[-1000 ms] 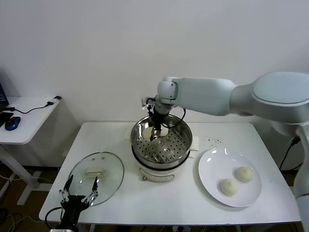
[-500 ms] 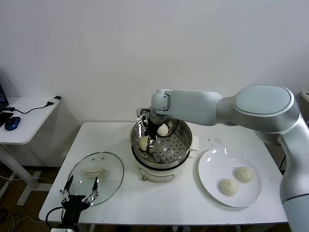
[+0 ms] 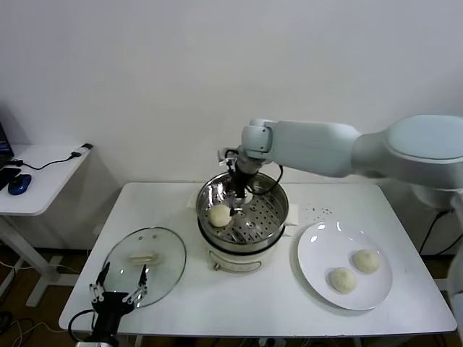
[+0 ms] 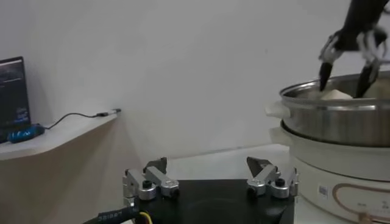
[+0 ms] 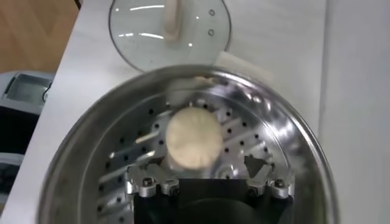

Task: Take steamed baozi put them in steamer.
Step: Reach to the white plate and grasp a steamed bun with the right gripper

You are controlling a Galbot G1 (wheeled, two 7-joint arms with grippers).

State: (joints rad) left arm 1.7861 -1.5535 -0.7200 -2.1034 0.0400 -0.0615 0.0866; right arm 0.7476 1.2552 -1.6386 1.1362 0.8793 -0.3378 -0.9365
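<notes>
The right gripper, at frame centre, has just let go: its fingers stand open above a cream-white round baozi now resting in the shiny perforated steel steamer. Two baozi wait on the flat white plate, lower right. The left gripper idles open, lower left.

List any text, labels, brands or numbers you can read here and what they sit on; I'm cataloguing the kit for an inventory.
No text can be read in any view.
Steamer: small markings and an outlined panel on the cream base, too small to read.
Left gripper: a small label on its body, too blurred to read.
Dark screen at the edge of the left wrist view: faint lines, unreadable.
</notes>
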